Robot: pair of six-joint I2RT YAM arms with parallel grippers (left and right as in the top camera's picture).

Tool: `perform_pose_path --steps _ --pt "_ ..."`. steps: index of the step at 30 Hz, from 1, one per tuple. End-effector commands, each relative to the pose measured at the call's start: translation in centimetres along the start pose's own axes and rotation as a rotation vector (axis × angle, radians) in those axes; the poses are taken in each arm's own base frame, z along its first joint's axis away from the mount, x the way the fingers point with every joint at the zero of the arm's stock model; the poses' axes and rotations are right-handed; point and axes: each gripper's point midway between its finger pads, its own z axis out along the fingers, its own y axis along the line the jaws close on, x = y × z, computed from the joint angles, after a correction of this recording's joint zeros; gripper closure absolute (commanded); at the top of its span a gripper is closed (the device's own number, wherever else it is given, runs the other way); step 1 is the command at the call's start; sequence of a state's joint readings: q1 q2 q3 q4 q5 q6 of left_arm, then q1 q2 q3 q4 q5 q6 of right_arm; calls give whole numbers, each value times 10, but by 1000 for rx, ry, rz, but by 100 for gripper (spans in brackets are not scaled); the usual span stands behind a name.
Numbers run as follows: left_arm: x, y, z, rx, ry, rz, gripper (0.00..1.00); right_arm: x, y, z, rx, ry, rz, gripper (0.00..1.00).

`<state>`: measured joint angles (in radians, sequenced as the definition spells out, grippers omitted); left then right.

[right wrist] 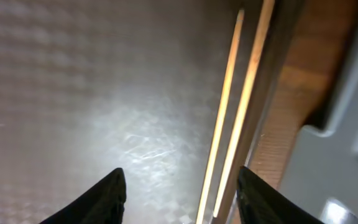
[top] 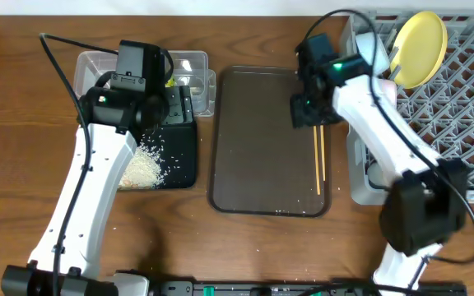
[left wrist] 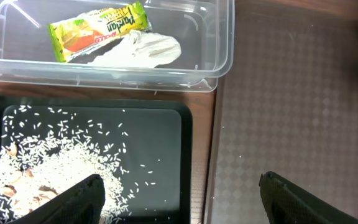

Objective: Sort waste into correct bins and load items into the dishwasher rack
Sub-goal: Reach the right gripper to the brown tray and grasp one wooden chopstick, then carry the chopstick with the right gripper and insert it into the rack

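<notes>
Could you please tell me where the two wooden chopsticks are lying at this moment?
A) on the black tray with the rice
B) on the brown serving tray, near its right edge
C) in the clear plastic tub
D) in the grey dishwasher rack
B: the chopsticks lie side by side on the brown serving tray, along its right edge, outside both bins and the rack.
</notes>
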<state>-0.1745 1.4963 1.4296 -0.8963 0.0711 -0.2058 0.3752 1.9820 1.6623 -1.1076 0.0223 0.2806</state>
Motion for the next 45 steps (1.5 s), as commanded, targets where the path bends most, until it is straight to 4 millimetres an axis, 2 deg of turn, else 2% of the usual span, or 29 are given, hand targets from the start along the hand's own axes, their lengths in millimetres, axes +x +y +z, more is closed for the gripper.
perform_pose_path --steps 1,7,14,22,26,29,33,36,39,45 --pt "3 4 4 -18 13 -9 17 7 -4 25 45 59 34 47" --pt "3 4 4 -18 14 -9 11 18 -8 57 82 143 66 52" --pt "3 4 4 -18 14 -9 11 33 -25 74 151 180 136 54" --pt "3 4 4 -18 14 -9 10 49 -22 99 117 196 154 57" --pt "3 4 4 -18 14 -9 10 54 -21 104 108 206 155 72" --pt "3 4 4 -18 13 -9 10 56 -21 104 104 211 155 99" --pt "3 4 4 -18 13 -8 10 54 -18 104 87 209 149 99" --pt "3 4 4 -18 14 -8 10 50 -9 96 21 223 93 99" --pt "3 4 4 -18 14 -9 10 36 -5 74 -42 225 59 99" --pt "3 4 4 -18 13 -9 10 1 -18 -9 -70 138 30 99"
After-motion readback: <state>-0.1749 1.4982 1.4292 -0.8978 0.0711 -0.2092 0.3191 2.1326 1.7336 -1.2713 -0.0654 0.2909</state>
